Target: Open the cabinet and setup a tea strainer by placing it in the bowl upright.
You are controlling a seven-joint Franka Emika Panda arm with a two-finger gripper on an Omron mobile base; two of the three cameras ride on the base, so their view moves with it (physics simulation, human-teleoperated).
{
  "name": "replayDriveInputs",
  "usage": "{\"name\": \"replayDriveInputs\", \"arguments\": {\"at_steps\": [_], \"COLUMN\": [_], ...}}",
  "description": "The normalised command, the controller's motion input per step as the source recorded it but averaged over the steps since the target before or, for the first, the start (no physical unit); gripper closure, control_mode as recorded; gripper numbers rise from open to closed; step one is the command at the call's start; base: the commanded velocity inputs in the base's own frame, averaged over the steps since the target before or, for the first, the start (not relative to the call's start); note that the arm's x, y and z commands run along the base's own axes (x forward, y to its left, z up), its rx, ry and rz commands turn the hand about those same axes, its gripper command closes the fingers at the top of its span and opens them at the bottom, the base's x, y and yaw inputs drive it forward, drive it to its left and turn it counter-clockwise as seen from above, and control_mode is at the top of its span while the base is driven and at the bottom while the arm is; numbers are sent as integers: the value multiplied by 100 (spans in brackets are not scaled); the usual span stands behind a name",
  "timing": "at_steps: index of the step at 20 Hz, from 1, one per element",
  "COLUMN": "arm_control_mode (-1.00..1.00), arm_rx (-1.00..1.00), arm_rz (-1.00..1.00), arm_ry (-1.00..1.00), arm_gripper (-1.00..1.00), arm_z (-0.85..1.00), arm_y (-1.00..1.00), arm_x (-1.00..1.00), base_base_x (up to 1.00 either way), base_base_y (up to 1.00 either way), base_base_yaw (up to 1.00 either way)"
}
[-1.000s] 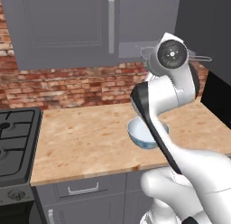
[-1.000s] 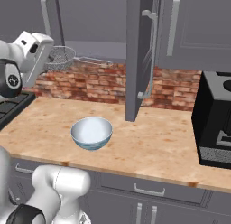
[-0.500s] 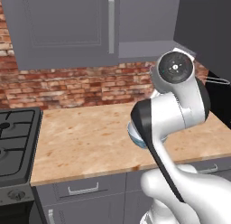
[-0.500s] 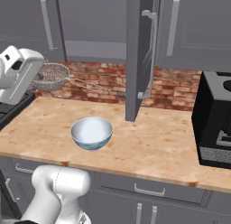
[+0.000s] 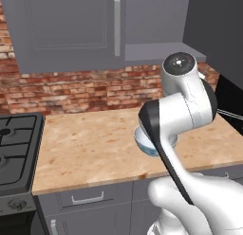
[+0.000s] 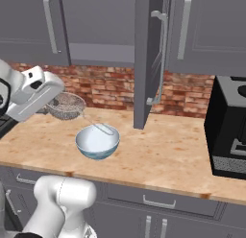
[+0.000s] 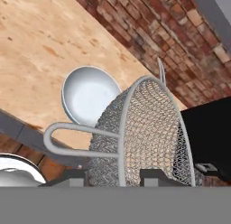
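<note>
Red brick wall (image 5: 80, 94) running behind light wood counter (image 5: 90, 144). Black stove (image 5: 14, 149) sitting at counter's left end. Grey drawers (image 6: 158, 201) with short silver handles sitting under counter. Big black box-shaped machine (image 6: 229, 126) standing on counter at right end. Closed grey wall cupboard (image 5: 66, 28) hanging above bricks. Soft, even light falling everywhere.

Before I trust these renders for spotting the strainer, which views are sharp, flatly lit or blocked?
Right base view: sharp, evenly lit, tea strainer mesh clear, no shadow under the bowl. Left base view: crisp, but the arm covers most of the bowl. Hand view: strainer looms close, mesh still resolved, no glare.
</note>
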Motion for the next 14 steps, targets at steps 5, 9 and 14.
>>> {"name": "replayDriveInputs", "arguments": {"at_steps": [5, 9, 14], "arm_control_mode": [-100, -100, -100], "arm_rx": [0, 1, 3], "arm_rz": [-10, -8, -1], "arm_ry": [0, 0, 2], "arm_gripper": [100, 100, 100], "arm_z": [-77, -68, -16], "arm_y": [-26, -31, -14], "arm_x": [0, 0, 26], "base_base_x": [0, 0, 0], "base_base_y": [0, 0, 0], "base_base_yaw": [0, 0, 0]}}
